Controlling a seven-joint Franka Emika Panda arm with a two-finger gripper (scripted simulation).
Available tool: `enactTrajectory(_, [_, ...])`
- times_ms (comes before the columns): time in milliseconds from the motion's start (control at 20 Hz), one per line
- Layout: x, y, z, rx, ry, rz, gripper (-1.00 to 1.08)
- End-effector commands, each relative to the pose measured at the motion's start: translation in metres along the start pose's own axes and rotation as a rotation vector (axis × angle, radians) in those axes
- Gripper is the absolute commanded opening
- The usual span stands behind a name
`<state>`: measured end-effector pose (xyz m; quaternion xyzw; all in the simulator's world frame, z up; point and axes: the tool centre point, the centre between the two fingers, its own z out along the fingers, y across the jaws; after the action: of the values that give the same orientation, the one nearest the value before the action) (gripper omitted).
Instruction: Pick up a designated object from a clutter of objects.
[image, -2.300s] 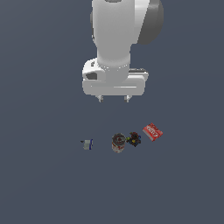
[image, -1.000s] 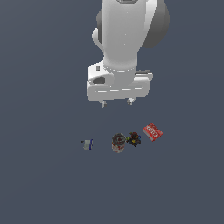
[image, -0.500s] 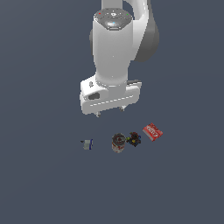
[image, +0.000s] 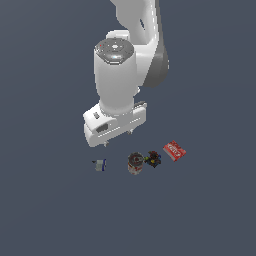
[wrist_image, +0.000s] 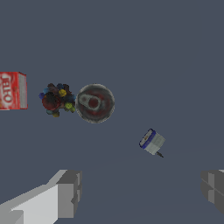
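Designated object (image: 100, 165), pale grey-white cylinder with blue band, lies apart from round can (image: 135, 163); gripper (image: 119, 138), fingers spread, has swung nearer it.

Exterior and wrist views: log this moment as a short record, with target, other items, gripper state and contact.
target: grey-white cylinder, lying apart from the rest
others: can, black lump beside it, red packet
gripper: jaws open, above the floor
contact: none; nothing held
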<state>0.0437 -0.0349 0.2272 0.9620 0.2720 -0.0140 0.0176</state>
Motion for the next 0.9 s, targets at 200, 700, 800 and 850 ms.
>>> enactTrajectory(200, [-0.003,0.019,0.026,-0.002,-0.002,-0.154,1.0])
enactTrajectory(700, [-0.01,0.045,0.066,0.0,0.001,-0.388,1.0])
enactTrajectory(800, [-0.012,0.049,0.074,0.001,0.002,-0.435,1.0])
enactTrajectory(850, [-0.013,0.052,0.079,0.001,0.003,-0.459,1.0])
